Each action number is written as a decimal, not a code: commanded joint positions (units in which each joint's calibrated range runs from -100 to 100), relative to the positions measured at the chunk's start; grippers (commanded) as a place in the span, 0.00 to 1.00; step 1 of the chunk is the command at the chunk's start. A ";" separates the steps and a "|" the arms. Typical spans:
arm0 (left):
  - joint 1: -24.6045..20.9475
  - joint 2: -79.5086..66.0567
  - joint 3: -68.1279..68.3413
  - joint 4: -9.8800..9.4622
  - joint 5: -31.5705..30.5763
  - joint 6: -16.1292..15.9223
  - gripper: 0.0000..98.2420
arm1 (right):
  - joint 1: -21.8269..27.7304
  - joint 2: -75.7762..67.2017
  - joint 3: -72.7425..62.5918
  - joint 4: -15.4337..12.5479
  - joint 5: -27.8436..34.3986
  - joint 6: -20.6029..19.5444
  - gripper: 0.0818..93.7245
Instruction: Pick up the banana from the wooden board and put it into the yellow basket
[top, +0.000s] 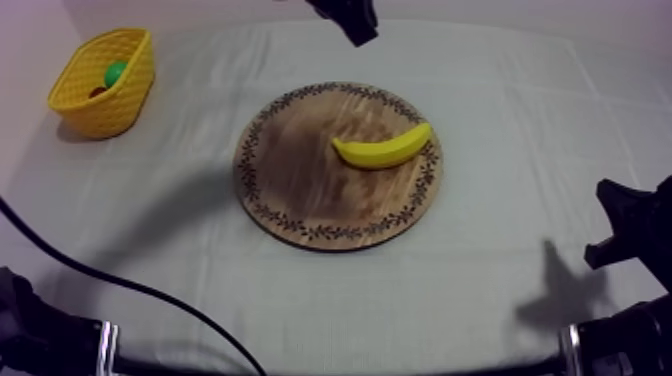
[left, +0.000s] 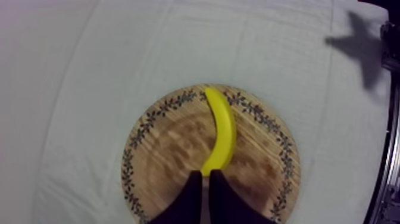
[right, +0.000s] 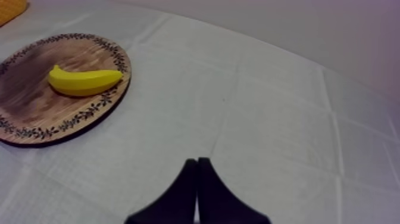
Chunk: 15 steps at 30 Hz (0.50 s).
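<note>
Hovering over the wooden board (left: 161, 155), left gripper (left: 205, 182) holds its jaws together, empty, beside one end of the banana (left: 221, 131)

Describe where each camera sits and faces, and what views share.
Top view: above the table, slanting down on board, banana, basket; arms at edges.
Left wrist view: over the board, facing down; left end effector shut, aimed at banana.
Right wrist view: low over table, facing the board; right end effector shut.
Shared: board and banana.

The table (top: 500, 150) carries a wooden board (top: 290, 170) and a yellow basket (top: 105, 110), apart.
</note>
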 joint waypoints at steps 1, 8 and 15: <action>0.14 1.66 -1.79 0.00 0.15 0.10 0.19 | 0.00 0.03 -0.03 0.00 -0.01 0.02 0.00; 0.27 3.57 -0.45 0.17 0.03 1.09 0.63 | 0.00 0.03 -0.03 0.00 -0.01 0.02 0.00; 0.33 6.50 1.90 -0.01 -0.07 1.74 0.79 | 0.00 0.03 -0.03 0.00 -0.01 0.02 0.00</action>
